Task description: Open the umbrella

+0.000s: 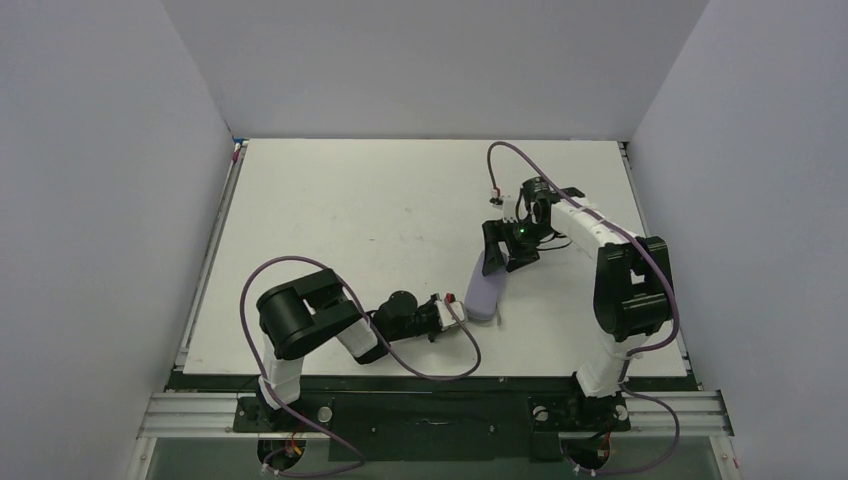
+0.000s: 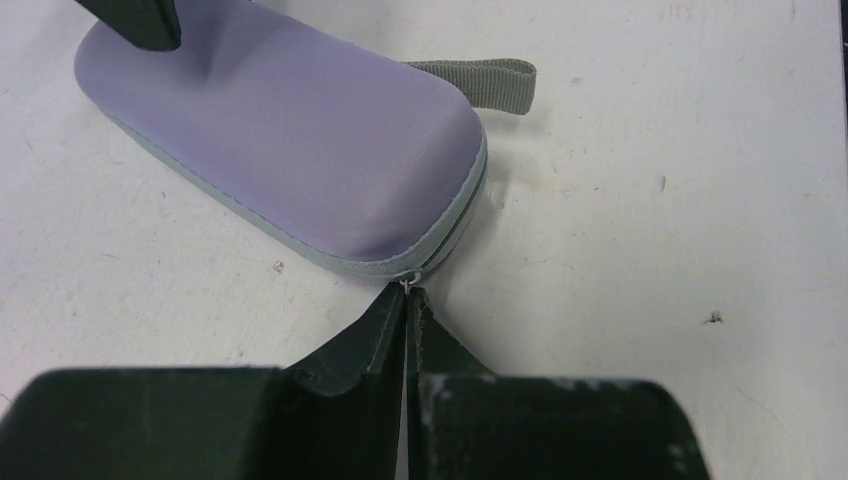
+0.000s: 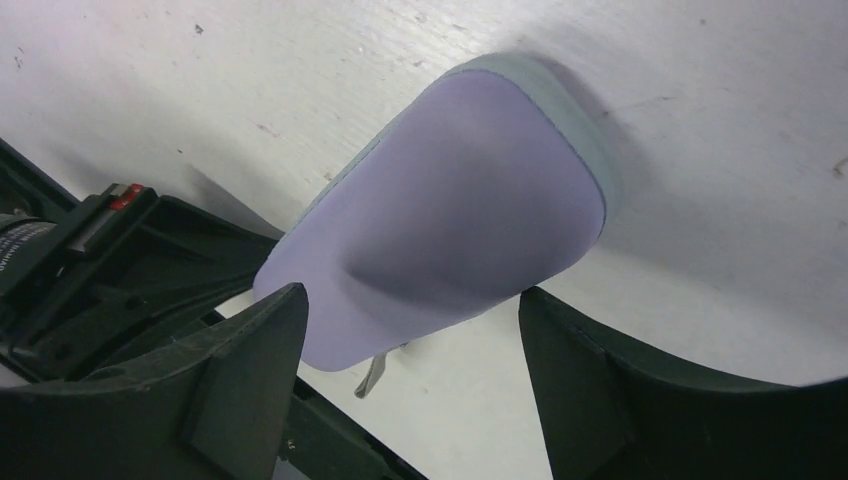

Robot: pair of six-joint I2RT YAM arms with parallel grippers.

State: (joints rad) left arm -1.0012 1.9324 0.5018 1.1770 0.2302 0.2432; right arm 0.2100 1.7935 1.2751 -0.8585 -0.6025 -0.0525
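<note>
We find no text, brand or number we can read. Small white lettering (image 3: 14, 262) sits on the black housing of the left arm (image 3: 90, 270) at the left edge of the right wrist view, cut off and too blurred. Faint grey marks (image 2: 690, 12) on the tabletop (image 2: 650, 250), top right in the left wrist view, are illegible too.

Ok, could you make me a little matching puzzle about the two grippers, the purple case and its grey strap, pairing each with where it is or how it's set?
1. left gripper
2. right gripper
3. lavender case
4. grey strap

A. open, straddling the case's far end
B. lying between the two grippers
C. shut, tips at the case's seam
D. sticking out from the case's side

Pairs: 1-C, 2-A, 3-B, 4-D.
</note>
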